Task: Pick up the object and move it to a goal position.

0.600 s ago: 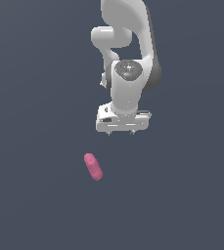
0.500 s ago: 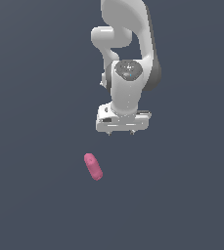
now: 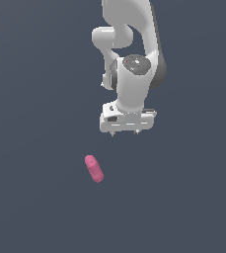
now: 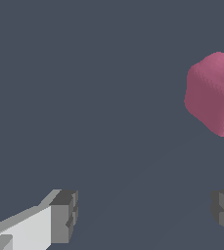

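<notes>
Slight change over the last half second or so: our white two-finger gripper point(image 3: 125, 132) has shifted a little to the right in the exterior view and the small matte pink lumpy cylinder-like object point(image 3: 94, 168) hasn't shifted on the flat dark grey-blue floor point(image 3: 35, 197). We read that as the approach only just starting. Pick is still fully ahead of us.

Gripper state: jaws spread wide in the wrist view, one grey-tipped finger point(image 4: 64, 216) at one side, the other at the far edge, nothing between them. Empty.

Object location: lying on the floor, below the gripper in the exterior view and offset toward the exterior view's left, clearly apart from the fingers. In the wrist view it point(image 4: 214, 94) sits off to one side, partly cut by the frame edge, not centred between the jaws.

Orientation: long axis runs diagonally in the exterior view, from upper-left to lower-right. The upper-left end shows a slight dimple. We'd judge we need to translate over it, and possibly rotate so the jaws close across the narrow width.
</notes>
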Available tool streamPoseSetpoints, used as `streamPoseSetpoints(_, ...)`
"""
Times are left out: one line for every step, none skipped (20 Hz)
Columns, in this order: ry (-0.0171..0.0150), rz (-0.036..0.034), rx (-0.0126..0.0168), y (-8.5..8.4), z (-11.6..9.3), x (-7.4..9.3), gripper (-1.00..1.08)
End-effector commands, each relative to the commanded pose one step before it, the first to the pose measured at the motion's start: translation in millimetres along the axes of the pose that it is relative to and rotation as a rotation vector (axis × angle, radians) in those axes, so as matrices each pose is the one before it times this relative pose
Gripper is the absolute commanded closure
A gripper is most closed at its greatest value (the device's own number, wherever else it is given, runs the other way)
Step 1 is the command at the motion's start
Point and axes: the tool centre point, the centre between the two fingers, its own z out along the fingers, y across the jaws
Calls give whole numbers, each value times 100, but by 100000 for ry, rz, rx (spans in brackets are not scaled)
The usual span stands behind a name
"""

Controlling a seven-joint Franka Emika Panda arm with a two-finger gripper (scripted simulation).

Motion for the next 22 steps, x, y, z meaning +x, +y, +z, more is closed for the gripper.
streamPoseSetpoints(-20,-33,-88,43,8,-3,-92)
streamPoseSetpoints(-35,-107,42,58,27,40,-92)
streamPoseSetpoints(-3,-258,5,69,12,72,-92)
streamPoseSetpoints(7,-372,-5,87,10,98,-92)
streamPoseSetpoints(1,-448,3,118,18,121,-92)
streamPoseSetpoints(-9,-516,16,148,28,142,-92)
streamPoseSetpoints(-16,-597,27,172,36,162,-92)
streamPoseSetpoints(-20,-672,35,201,44,182,-92)
streamPoseSetpoints(-20,-755,39,227,49,200,-92)
streamPoseSetpoints(-19,-847,40,254,53,220,-92)
streamPoseSetpoints(-18,-930,43,284,58,237,-92)
streamPoseSetpoints(-19,-1016,50,313,66,252,-92)
streamPoseSetpoints(-21,-1097,58,347,73,265,-92)
streamPoseSetpoints(-20,-1182,65,380,81,277,-92)
streamPoseSetpoints(-19,-1267,72,415,89,288,-92)
streamPoseSetpoints(-18,-1352,81,452,97,295,-92)
streamPoseSetpoints(-16,-1437,90,490,106,300,-92)
streamPoseSetpoints(-13,-1522,99,529,115,302,-92)
streamPoseSetpoints(-10,-1608,109,569,125,301,-92)
streamPoseSetpoints(-5,-1687,119,609,135,296,-92)
streamPoseSetpoints(0,-1708,125,627,140,278,-92)
streamPoseSetpoints(6,-1702,129,638,143,254,-92)
